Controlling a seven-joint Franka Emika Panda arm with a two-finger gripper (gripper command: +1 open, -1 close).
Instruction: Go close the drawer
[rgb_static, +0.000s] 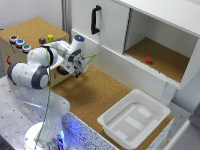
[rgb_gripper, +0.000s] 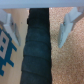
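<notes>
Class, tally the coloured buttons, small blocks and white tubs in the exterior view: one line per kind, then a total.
Coloured buttons: 3
Small blocks: 3
White tubs: 1
Total: 7

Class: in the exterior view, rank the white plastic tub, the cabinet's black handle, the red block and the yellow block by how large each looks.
1. White plastic tub
2. Black handle
3. Red block and yellow block: alike, too small to rank.

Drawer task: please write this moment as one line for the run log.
task: close drawer | gripper: open, fingers either side of dark handle | drawer: mostly hidden behind arm | red block: in white cabinet
</notes>
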